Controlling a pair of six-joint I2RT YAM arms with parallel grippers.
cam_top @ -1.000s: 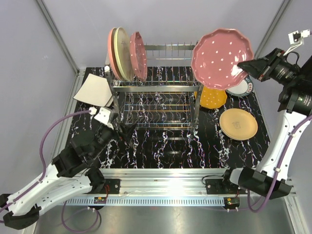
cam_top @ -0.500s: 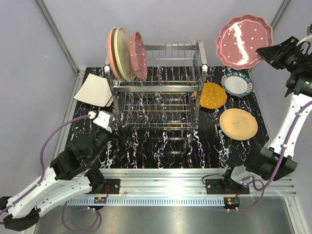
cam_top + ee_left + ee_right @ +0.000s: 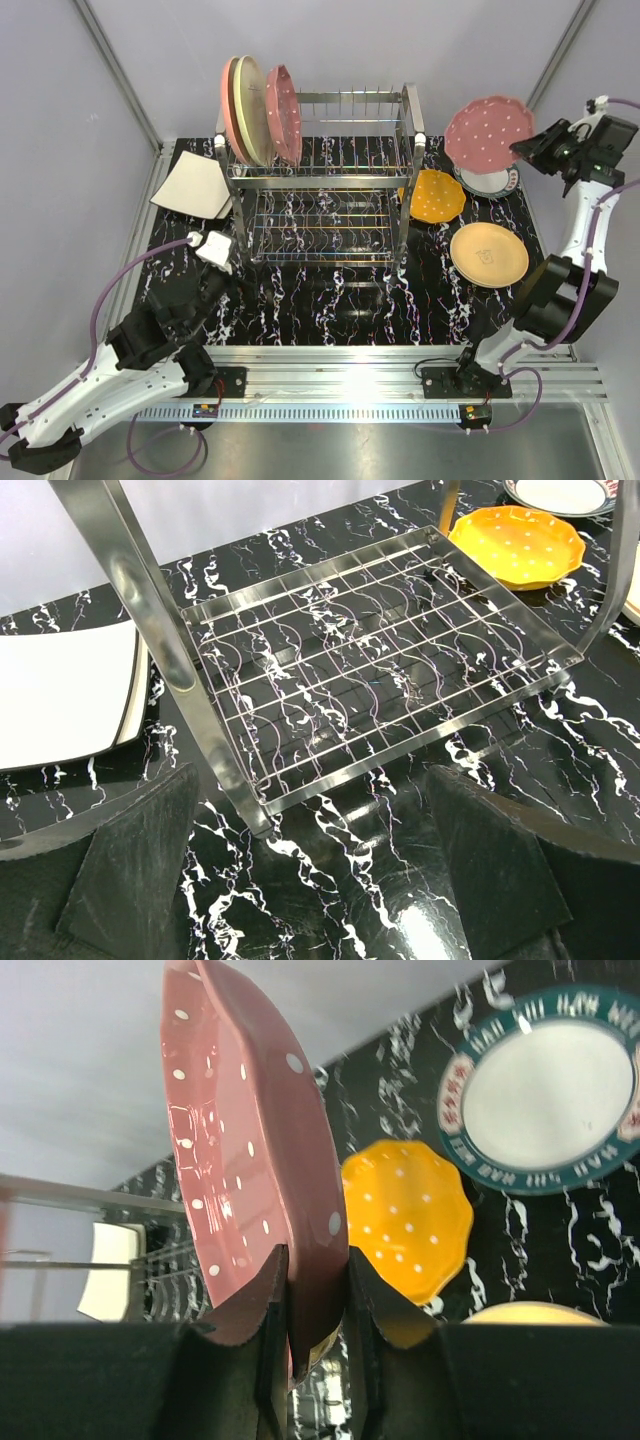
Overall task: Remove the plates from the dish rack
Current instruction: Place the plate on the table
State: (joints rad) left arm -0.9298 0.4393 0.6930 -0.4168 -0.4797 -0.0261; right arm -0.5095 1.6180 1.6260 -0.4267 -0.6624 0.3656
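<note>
Pink with white dots, the plate (image 3: 487,133) hangs in the right jaws above the far right of the worktop (image 3: 330,300), over a teal-rimmed plate (image 3: 490,184). Three more plates (image 3: 258,110) stand in the rack (image 3: 330,175).

From the left wrist, the left jaws gape wide before the rack's lower shelf (image 3: 380,650).

From the right wrist, the jaws pinch only the dotted plate's rim, edge-on. So small a hold may let it swivel or slip. It would likely strike and chip the plate beneath, or the orange plate (image 3: 405,1220) beside it.
</note>
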